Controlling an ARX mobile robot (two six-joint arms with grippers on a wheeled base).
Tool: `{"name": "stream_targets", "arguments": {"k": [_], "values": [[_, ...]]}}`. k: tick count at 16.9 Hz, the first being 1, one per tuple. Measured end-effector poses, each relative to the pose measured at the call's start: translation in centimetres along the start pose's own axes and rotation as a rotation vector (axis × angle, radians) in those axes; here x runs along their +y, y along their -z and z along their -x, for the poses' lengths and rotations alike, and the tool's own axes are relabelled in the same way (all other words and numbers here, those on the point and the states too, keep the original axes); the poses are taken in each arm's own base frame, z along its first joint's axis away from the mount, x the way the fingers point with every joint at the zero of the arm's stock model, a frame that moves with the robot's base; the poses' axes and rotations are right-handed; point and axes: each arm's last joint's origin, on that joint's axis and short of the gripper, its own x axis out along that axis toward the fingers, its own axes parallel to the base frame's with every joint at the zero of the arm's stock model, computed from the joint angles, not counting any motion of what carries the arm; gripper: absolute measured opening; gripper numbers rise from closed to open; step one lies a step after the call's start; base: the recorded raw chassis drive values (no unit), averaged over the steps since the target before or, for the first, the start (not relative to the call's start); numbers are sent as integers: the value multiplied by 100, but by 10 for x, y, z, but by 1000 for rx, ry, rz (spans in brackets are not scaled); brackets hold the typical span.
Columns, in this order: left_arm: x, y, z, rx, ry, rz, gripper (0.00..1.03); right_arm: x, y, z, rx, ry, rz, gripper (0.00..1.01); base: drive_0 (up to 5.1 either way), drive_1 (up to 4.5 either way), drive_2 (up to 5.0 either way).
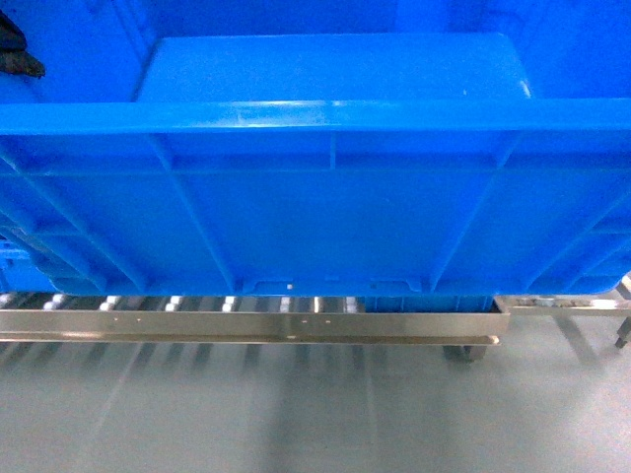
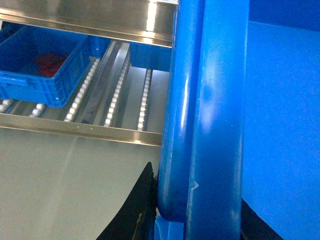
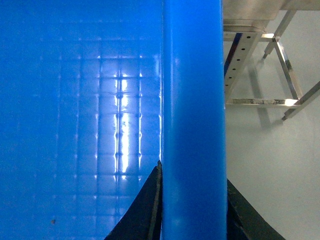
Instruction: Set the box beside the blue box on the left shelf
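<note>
Left gripper [image 2: 172, 220]: black fingers are clamping the box [image 1: 315, 207] rim on both sides
Right gripper [image 3: 192, 210]: jaws are closing on the opposite rim
Box: hanging in front of the left shelf [image 1: 246, 325], above its rollers
Blue box [image 2: 37, 70]: sitting on the shelf's left
Writing: none readable

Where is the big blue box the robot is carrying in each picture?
Head: the box fills the top and middle, above the roller shelf.
Left wrist: its rim runs top to bottom right of center, left claw clamped on it.
Right wrist: its floor fills the left, rim down the middle, right claw clamped on it.
Shared landmark: the thick blue rim.
</note>
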Motion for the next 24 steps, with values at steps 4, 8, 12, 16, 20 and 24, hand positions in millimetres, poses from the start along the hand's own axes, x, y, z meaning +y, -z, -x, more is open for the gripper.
{"name": "stream_targets", "arguments": {"k": [4,8,12,16,20,24], "values": [[0,0,0,-3,0,0,20,0,0,0,-3,0,0,21,-513,232,232],[0,-1,0,-6,1,0,20,0,-1,0,-6,0,-1,21,-500,245,245],[0,0,0,-2,1,0,20,0,0,0,0,0,0,21,-493,252,252],[0,0,0,-3,1,0,20,0,0,0,-1,0,0,21,-497,248,248],[0,0,0,-2,0,0,20,0,0,0,0,0,0,21,-497,248,248],[0,0,0,-3,0,0,20,0,0,0,-1,0,0,21,-497,248,248]]}}
